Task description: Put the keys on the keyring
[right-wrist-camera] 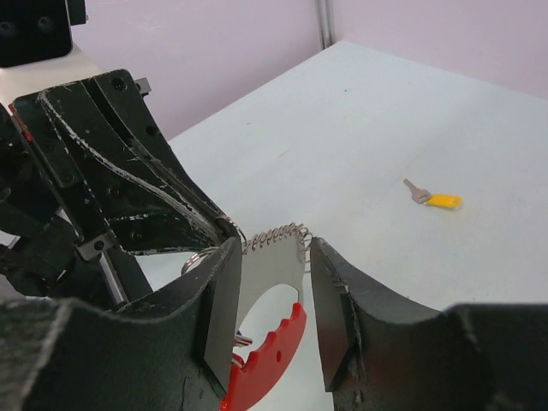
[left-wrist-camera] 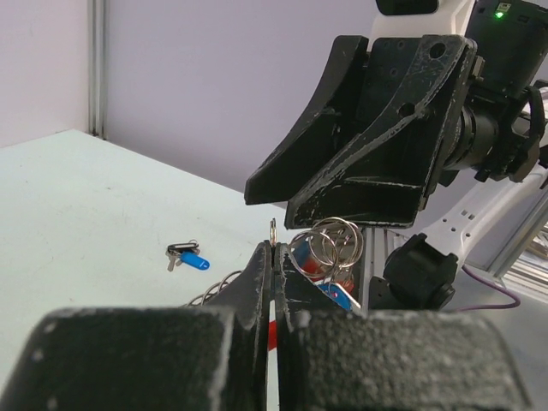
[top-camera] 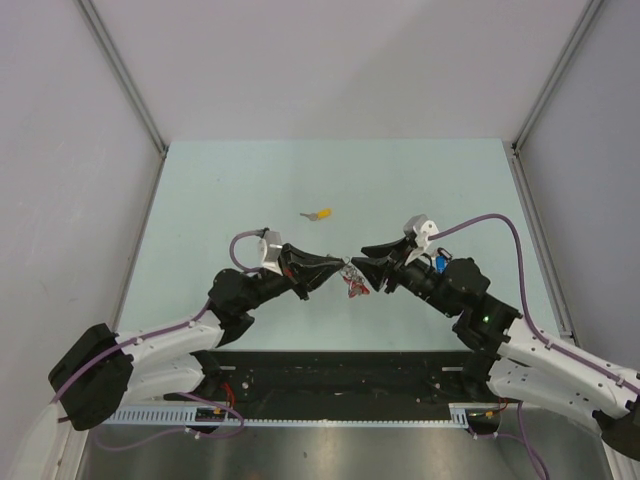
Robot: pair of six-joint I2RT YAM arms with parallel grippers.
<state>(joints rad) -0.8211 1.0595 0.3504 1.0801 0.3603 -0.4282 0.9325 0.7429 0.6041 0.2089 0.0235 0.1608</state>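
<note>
My left gripper (left-wrist-camera: pixel 275 248) is shut on the thin silver keyring (left-wrist-camera: pixel 273 231), held edge-on at its tips. More silver rings (left-wrist-camera: pixel 330 243), a short chain (right-wrist-camera: pixel 278 235) and a red strap piece (right-wrist-camera: pixel 265 360) hang from it, with a red and a blue cap among them. The right gripper (right-wrist-camera: pixel 272 257) is open and faces the left one tip to tip (top-camera: pixel 365 266); the chain and red piece hang between its fingers (right-wrist-camera: pixel 224 291) without being pinched. A blue-capped key (left-wrist-camera: pixel 190 259) lies on the table beside the right arm (top-camera: pixel 440 263). A yellow-capped key (top-camera: pixel 320 214) lies farther back.
A small black ring (left-wrist-camera: pixel 181 248) sits against the blue-capped key on the table. The pale green table (top-camera: pixel 250 180) is walled on three sides by grey panels. Both arm bases and a cable tray (top-camera: pixel 330 420) line the near edge.
</note>
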